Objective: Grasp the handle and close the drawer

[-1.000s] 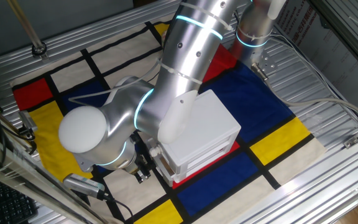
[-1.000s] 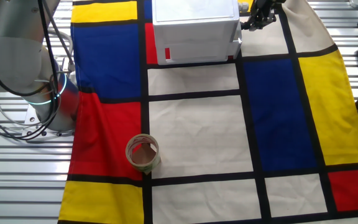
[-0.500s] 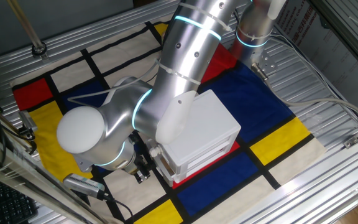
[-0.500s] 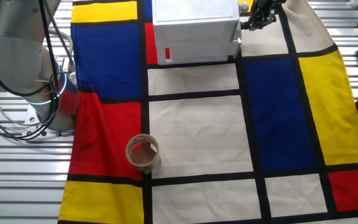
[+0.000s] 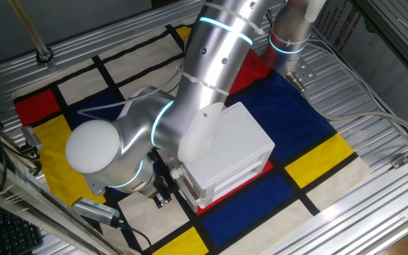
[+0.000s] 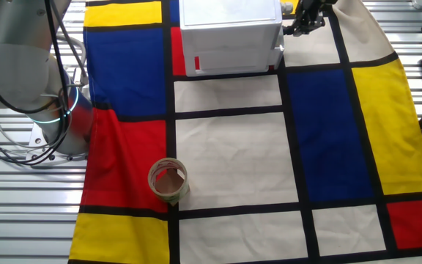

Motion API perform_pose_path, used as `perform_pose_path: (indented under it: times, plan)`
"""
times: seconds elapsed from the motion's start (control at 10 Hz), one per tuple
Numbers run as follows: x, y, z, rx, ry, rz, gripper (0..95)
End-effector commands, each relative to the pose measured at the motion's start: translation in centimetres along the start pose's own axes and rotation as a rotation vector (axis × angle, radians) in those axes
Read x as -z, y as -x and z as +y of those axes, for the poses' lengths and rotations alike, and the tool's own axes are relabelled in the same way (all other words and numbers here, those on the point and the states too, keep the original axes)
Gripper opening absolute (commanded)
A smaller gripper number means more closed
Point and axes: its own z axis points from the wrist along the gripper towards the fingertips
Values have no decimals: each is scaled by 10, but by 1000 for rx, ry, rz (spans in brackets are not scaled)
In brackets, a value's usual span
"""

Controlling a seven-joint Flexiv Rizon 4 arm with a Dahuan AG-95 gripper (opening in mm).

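A small roll of brown tape (image 6: 168, 182) stands on the patterned cloth (image 6: 233, 147), a flat woven sheet of red, blue, yellow and cream blocks edged in black, well away from the white cube-shaped plastic cabinet (image 6: 230, 33). That cabinet sits at the far edge of the cloth in the other fixed view, its smooth top plain and its side slotted, with red showing through the slots.

In one fixed view the robot's brushed-metal arm (image 5: 214, 64), round-jointed with glowing cyan rings, bends down over the cabinet and hides much of it. The white plastic drawer (image 5: 188, 185) shows only as a narrow flat front at the cabinet's lower left face (whether it is flush or slightly out cannot be told). The black two-finger gripper (image 5: 163, 190) hangs just beside that front, at the spot where the small dark handle would be; the handle itself is hidden behind the fingers and arm. Whether the fingers are clamped on it or slack cannot be made out in either view.
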Motion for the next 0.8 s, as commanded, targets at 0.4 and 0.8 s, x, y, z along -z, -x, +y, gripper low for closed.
perform_pose_path:
  times: [0.4, 0.8]
  plan:
    - [0, 0, 0, 0, 1, 3, 0]
    - [0, -1, 1, -3, 1, 5, 0]
